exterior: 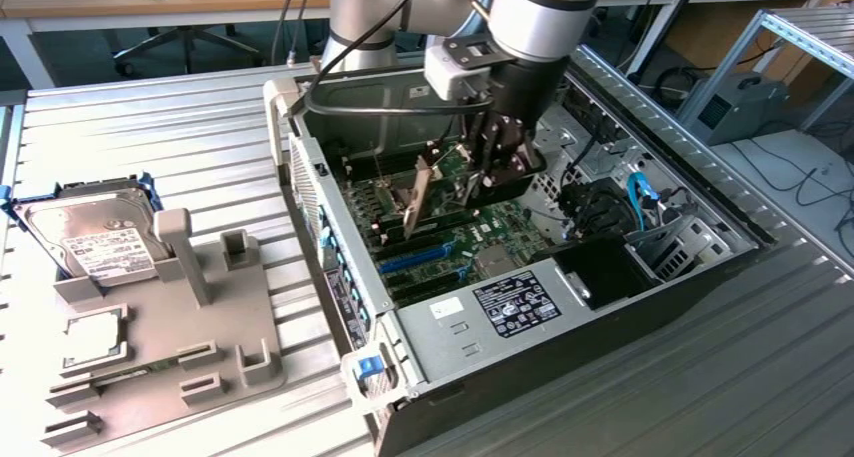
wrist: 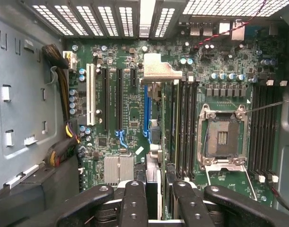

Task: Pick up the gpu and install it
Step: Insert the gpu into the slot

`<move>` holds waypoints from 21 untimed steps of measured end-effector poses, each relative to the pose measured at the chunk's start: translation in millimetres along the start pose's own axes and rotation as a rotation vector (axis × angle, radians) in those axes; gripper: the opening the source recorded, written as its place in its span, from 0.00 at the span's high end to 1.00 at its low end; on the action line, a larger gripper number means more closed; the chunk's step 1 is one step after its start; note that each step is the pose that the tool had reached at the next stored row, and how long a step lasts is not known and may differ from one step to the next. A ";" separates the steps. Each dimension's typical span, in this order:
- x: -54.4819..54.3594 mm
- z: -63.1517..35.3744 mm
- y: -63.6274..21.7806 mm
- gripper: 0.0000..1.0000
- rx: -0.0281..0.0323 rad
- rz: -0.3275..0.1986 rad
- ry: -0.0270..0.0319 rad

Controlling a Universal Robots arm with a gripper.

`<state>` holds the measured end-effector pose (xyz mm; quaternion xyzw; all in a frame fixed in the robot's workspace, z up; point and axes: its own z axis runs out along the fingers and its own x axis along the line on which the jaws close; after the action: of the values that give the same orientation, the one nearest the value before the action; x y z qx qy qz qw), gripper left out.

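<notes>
We found the grey arm's black two-fingered gripper point(exterior: 497, 167) lowered inside the open black and silver computer case point(exterior: 694, 192), hanging over the green motherboard point(exterior: 514, 227). Its fingers point(wrist: 135, 203) were closed on the gpu point(exterior: 418, 199), a thin flat card with a silver metal end bracket, held on edge between them. In the exterior view the card stood upright just to that view's left of the fingers, its lower edge held above the expansion slots. In the wrist view the gpu point(wrist: 153, 142) ran edge-on away from the gripper point(wrist: 156, 203), its silver bracket point(wrist: 161, 68) at the far end near the case's vented rear wall, directly over the blue expansion slot point(wrist: 146, 113); it was not yet seated. A white slot point(wrist: 91, 94) lay to one side, and the empty silver processor socket point(wrist: 223, 137) to the other. Outside the case, at the exterior view's left, a grey parts tray point(exterior: 160, 377) rested on the ribbed metal table point(exterior: 174, 137), holding a boxy silver hard drive with a white label point(exterior: 91, 239) and a small square silver chip point(exterior: 94, 342).
</notes>
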<state>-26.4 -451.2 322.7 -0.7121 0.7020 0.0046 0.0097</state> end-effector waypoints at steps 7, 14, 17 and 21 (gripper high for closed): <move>0.2 4.1 3.6 0.73 0.0000 0.000 0.0000; 2.7 5.9 7.4 0.73 0.0000 0.000 0.0000; 4.2 6.5 9.0 0.73 0.0000 -0.001 0.0000; 5.3 7.4 10.4 0.73 -0.0002 -0.001 0.0004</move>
<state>-36.6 -456.5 315.1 -0.7125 0.7016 0.0045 0.0095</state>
